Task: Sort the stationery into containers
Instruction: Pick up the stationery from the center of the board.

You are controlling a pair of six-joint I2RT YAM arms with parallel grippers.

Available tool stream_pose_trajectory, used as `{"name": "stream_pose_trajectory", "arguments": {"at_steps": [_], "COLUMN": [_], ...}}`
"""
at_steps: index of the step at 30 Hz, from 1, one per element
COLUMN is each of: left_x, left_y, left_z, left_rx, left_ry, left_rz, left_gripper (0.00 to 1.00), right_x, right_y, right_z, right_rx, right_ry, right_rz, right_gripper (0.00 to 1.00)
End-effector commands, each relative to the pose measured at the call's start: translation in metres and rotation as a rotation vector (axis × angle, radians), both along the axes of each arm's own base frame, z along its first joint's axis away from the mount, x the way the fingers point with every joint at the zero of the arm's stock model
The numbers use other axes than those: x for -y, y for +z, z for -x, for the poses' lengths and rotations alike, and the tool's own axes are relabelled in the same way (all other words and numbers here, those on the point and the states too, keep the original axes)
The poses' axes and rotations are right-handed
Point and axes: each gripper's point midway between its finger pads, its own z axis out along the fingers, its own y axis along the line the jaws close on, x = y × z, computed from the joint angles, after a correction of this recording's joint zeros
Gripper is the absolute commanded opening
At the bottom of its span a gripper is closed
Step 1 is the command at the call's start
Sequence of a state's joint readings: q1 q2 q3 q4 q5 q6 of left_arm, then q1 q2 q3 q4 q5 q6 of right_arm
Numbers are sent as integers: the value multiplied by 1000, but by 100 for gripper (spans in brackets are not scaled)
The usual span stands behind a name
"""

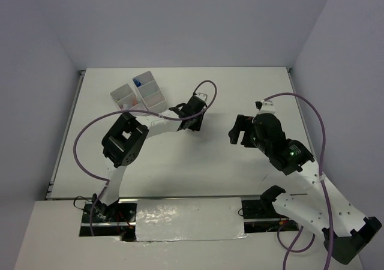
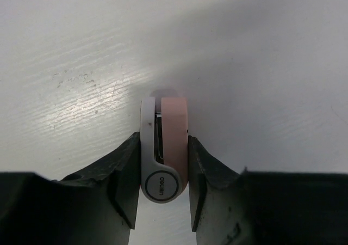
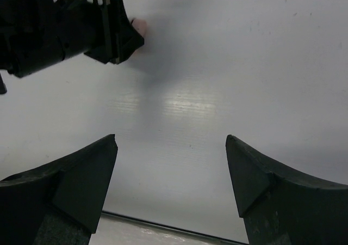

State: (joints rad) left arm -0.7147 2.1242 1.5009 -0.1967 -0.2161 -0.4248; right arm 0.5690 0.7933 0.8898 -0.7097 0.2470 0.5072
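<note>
The pick-up step is under way. The left gripper (image 2: 163, 147) is pinching a small pink-and-white piece (image 2: 174, 136), apparently a mini stapler, with the jaws narrowed until they are touching it on both sides. The piece is lying on its side on the white table (image 2: 261, 65).

The right gripper (image 3: 171, 141) is hovering at about 3 o'clock of the left one, with its jaws spread wide and nothing between them.

Next, I judge, the piece is needing a lift and a carry toward the right gripper. It then needs handing over to that gripper.

Counted: one piece in the grip, two grippers and two bins I can separate, though more may be hiding. One blue item (image 1: 138, 84) is lying in the far bin.
</note>
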Motion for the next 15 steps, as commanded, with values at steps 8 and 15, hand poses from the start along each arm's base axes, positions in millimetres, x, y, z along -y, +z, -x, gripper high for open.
{"name": "stream_pose_trajectory", "arguments": {"at_steps": [8,15], "left_x": [25,-3], "left_y": [111,189], "left_z": [120,211], "left_rx": [257,505], "left_ry": [-440,-669], "left_rz": [364,615], "left_gripper": [0,0], "right_x": [-43,-95], "right_y": [64,54], "right_z": [16,43], "right_rx": [234,95], "right_ry": [302,564], "right_rz": [-313,-467], "right_gripper": [89,100]}}
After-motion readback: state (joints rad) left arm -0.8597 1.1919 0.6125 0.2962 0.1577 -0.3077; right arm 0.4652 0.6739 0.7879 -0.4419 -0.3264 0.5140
